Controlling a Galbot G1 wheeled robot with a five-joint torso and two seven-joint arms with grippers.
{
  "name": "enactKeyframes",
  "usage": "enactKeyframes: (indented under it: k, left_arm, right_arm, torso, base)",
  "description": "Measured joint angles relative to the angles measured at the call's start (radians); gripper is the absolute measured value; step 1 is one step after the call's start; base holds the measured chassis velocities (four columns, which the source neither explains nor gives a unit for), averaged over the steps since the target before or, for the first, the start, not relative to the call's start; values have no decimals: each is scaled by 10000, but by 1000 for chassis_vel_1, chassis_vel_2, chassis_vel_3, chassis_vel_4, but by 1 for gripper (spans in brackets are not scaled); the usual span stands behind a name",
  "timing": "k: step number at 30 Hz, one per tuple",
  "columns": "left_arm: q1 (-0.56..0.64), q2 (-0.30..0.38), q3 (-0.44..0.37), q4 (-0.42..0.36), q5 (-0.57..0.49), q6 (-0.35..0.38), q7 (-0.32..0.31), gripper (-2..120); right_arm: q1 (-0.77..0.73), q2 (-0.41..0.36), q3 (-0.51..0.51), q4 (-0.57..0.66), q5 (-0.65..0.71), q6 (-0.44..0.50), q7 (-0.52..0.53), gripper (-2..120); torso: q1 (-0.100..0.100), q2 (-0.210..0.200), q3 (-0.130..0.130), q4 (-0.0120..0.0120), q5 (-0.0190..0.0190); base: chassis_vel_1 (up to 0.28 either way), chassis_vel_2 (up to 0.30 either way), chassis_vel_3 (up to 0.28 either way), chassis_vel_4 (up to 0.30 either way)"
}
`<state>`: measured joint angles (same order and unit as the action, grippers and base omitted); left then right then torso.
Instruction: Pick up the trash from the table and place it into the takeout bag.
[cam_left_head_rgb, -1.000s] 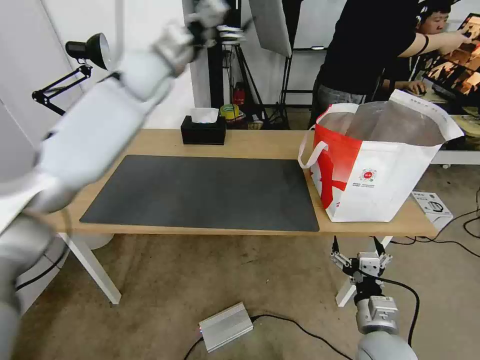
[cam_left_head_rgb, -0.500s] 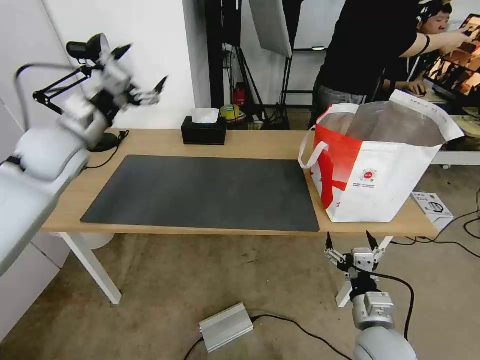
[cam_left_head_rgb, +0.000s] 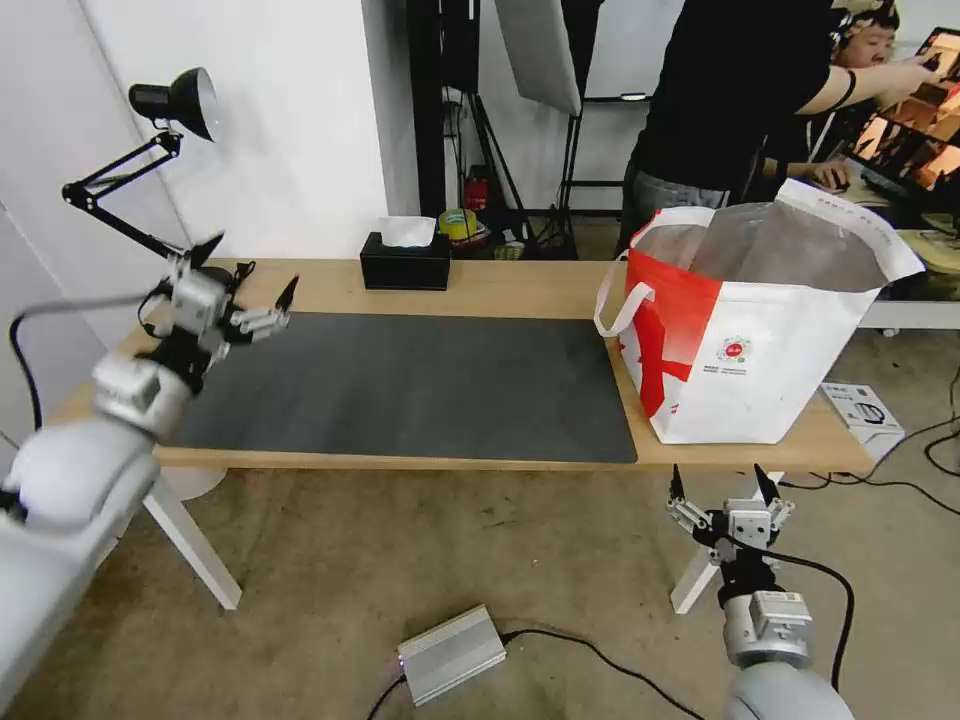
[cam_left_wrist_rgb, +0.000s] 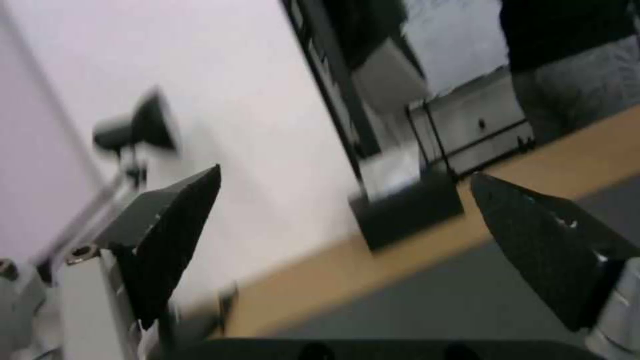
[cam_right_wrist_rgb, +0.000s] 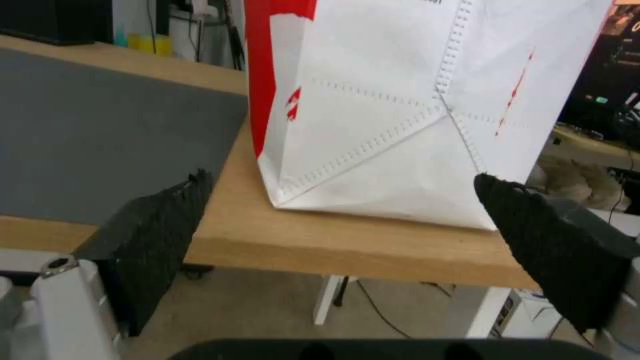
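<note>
Takeout bag (cam_left_head_rgb: 750, 330) on table (cam_left_head_rgb: 500, 290), just above open right tool (cam_left_head_rgb: 718, 487).

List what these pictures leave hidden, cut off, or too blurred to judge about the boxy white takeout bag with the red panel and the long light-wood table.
- Boxy white takeout bag with red panel: head view, its walls hide any contents; right wrist view, its top is cut off.
- Long light-wood table: head view, the bag hides its far right corner.
- Black tissue box: left wrist view, blurred.
- Open left gripper and open right gripper hold nothing.

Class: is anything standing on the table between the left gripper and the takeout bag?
The black tissue box is. The open left gripper hovers at the dark grey rectangular mat's far-left end; the boxy white-and-red takeout bag stands at the light-wood table's right end.
</note>
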<state>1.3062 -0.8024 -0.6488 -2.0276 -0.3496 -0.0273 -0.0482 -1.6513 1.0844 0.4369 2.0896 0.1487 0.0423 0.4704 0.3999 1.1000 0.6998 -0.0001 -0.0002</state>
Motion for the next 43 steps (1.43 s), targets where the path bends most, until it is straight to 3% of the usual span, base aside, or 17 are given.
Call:
enactKeyframes:
  k: [3, 5, 6, 7, 17, 29, 43]
  left_arm:
    - [1425, -1188, -272, -432, 494, -242, -335, 100]
    - [1425, -1188, -272, -432, 494, -242, -335, 100]
    - [2185, -2005, -284, -588, 979, -470, -517, 100]
    - [2397, -2254, -269, -627, 1141, -547, -556, 100]
    - [3752, -3806, 331, -812, 2400, -1316, -1012, 100]
    - [4424, -4573, 647, -674, 3003, -2137, -1058, 100]
    - [4607, -4825, 642, -617, 3172, -2440, -1034, 100]
  right_arm:
    - [-57, -5, 0, -59, 40, 20, -6, 100]
    - [-57, -5, 0, -59, 40, 20, -6, 100]
    - [-79, -1, -2, -74, 58, 26, -6, 100]
    - [-79, 1, -6, -74, 59, 27, -6, 100]
    - [-73, 127, -98, -87, 50, 28, -6, 100]
    - [-158, 213, -80, -86, 1, 28, 6, 100]
    - [-256, 265, -82, -55, -33, 30, 20, 100]
  torso:
    - [0, 0, 0, 1, 5]
    - [0, 0, 0, 1, 5]
    - [0, 0, 0, 2, 1]
    - [0, 0, 0, 3, 1]
    - [0, 0, 1, 0, 5]
    - [1, 0, 1, 0, 3]
    - [1, 0, 2, 1, 2]
  base:
    - [0, 0, 0, 0]
    - [0, 0, 0, 0]
    - [0, 0, 0, 0]
    - [0, 0, 0, 0]
    - [0, 0, 0, 0]
    - [0, 0, 0, 0]
    - [0, 0, 0, 0]
